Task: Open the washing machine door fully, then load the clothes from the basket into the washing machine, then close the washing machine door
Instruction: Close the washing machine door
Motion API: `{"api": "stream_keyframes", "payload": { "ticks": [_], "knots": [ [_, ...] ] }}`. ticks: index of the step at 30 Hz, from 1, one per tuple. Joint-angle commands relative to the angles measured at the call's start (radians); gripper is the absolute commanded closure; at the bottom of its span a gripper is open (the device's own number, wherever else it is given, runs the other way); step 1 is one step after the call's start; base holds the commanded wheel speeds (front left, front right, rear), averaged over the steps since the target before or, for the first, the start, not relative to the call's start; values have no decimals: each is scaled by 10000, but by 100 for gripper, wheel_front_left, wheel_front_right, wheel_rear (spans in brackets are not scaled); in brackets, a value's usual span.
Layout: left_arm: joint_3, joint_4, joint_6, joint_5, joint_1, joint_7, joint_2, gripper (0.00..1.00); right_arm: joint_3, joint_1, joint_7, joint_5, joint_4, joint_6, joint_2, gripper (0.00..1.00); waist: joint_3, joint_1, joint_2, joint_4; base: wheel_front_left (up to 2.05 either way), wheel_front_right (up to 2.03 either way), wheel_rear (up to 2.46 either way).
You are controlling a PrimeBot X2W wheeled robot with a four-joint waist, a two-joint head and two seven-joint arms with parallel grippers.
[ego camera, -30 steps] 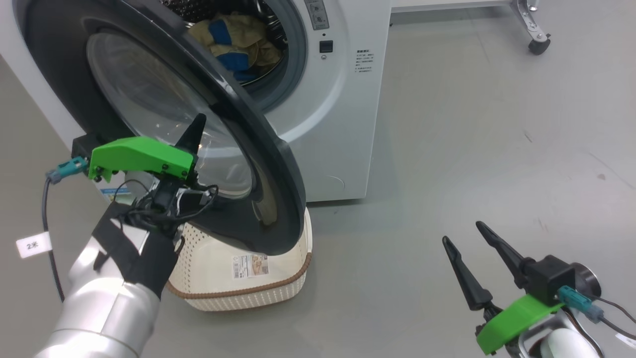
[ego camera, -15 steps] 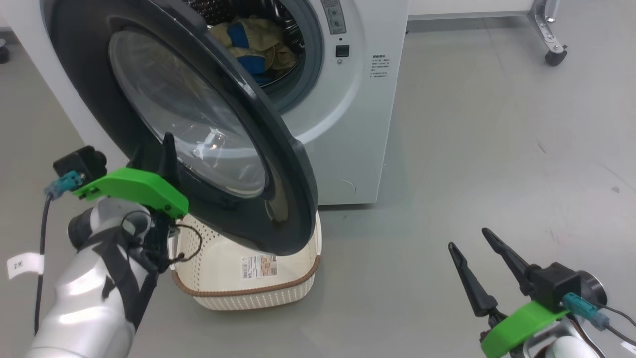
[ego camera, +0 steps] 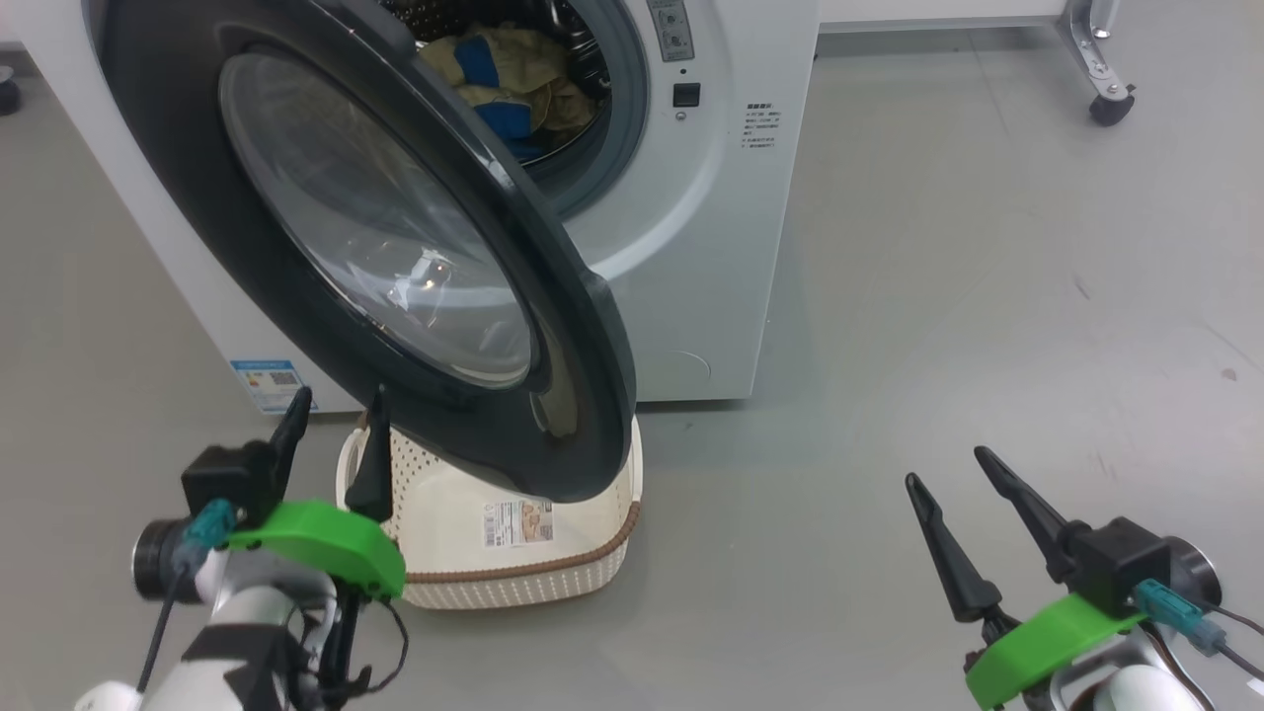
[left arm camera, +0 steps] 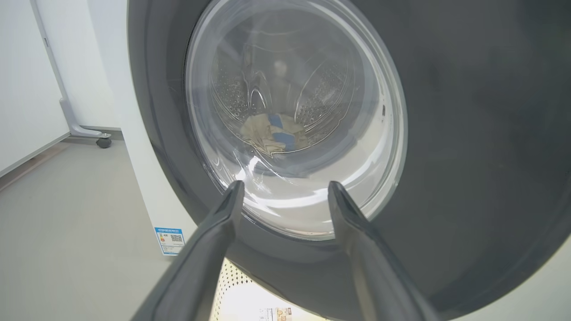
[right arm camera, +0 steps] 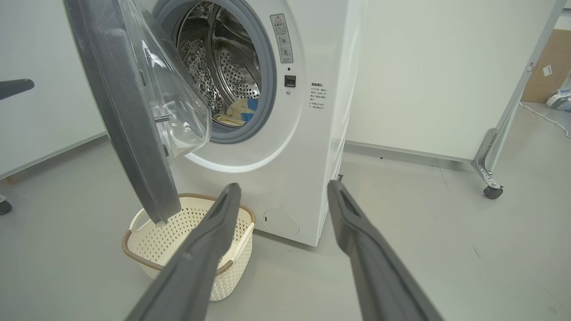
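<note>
The washing machine [ego camera: 691, 247] [right arm camera: 312, 147] stands ahead with its door [ego camera: 326, 217] [left arm camera: 468, 133] [right arm camera: 120, 111] swung partway, hanging over the basket [ego camera: 592, 568] [right arm camera: 147, 240]. The clothes [ego camera: 513, 84] [right arm camera: 241, 111] [left arm camera: 272, 133], pale yellow with blue patches, lie inside the drum. The cream basket on the floor holds no clothes, only a label sticker. My left gripper [ego camera: 336, 410] [left arm camera: 285, 187] is open, low at the left, just below and in front of the door's outer face, apart from it. My right gripper [ego camera: 948, 469] [right arm camera: 283, 187] is open at the lower right, well clear of the machine.
Grey floor spreads to the right of the machine. A white partition on a castor leg [ego camera: 1111, 104] [right arm camera: 490, 189] stands at the back right. A blue label [ego camera: 267, 380] marks the lower left corner of the machine's front. A white wall runs on the left.
My left gripper has come off the door, opened, and dropped down toward the basket's left end. The door stands about as before. The head camera shifted slightly. The right arm stayed put.
</note>
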Motion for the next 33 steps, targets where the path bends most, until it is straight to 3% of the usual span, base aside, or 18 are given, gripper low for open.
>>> {"api": "stream_keyframes", "payload": {
  "ticks": [1,9,10,15,33],
  "knots": [
    [542,-408,54,212,-324,-111,347,0,97,-181,-67,-66,-368,39,-87,0,1,0,0,9,0,0,0],
    [1960,-1062,-68,1387,1323,-111,-148,0,2,-121,-67,-106,-389,39,-45,0,-67,0,0,54,0,0,0],
    [3279,-1728,-1025,2445,2738,-112,-990,0,-47,-44,-67,-127,-369,39,39,0,-155,0,0,-7,0,0,0],
    [3908,-1980,-1529,2888,3263,-112,-1308,0,-99,0,-67,-159,-339,39,108,0,-166,0,0,-78,0,0,0],
    [5226,-3076,-2039,3789,4331,-112,-1837,0,-361,211,-67,-381,-340,39,36,0,-330,0,0,-214,0,0,0]
  ]
}}
